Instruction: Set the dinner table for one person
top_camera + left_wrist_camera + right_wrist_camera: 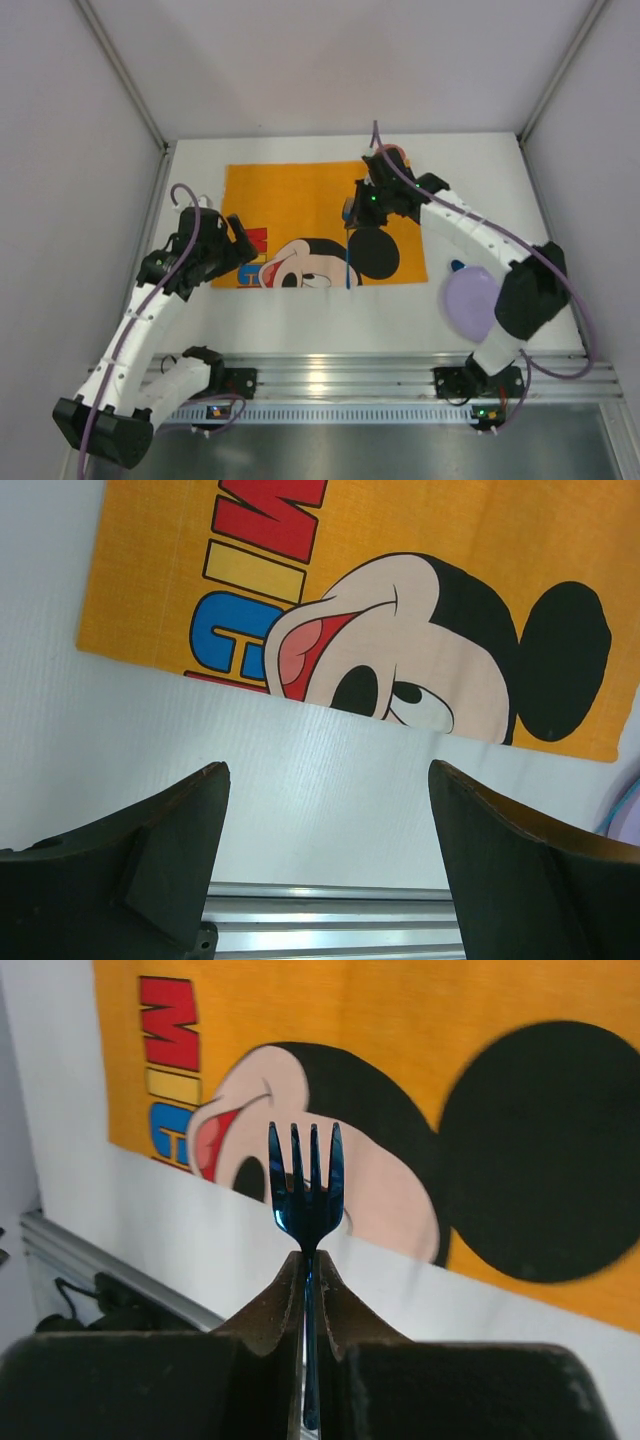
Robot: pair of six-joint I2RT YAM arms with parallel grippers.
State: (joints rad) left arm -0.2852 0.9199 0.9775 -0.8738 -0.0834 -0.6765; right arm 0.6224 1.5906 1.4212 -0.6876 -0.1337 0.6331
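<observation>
Broadly, the white desk [300, 315] fills the floor of the enclosure, with a ridged metal rail [330, 375] along its near edge, and it poses little hazard of its own. The orange placemat [300, 190] lies flat on its far-left part. Being cloth, it could bunch or slide if a fingertip comes down too low and drags across it.

The lilac plate [466, 298] sits on the bare desk off to the right, clear of the placemat and partly hidden under the right arm's elbow link. A wide swing of that arm might clip or nudge it, and that looks to me like the likeliest upset.

The left gripper [328, 770] hangs over the near-left edge of the placemat with its fingers spread wide and nothing between them. It is well apart from the other arm, so a collision seems unlikely unless both reach for the middle.

The right gripper [306, 1260] is clamped on the thin handle of a blue fork [306, 1195], whose tines point away over the mouse's face. Such a narrow handle could pivot or slip in the pinch. Released from too high, which I cannot judge here, the fork may bounce or land askew. Set down mid-mat, it would take the spot the plate needs.
</observation>
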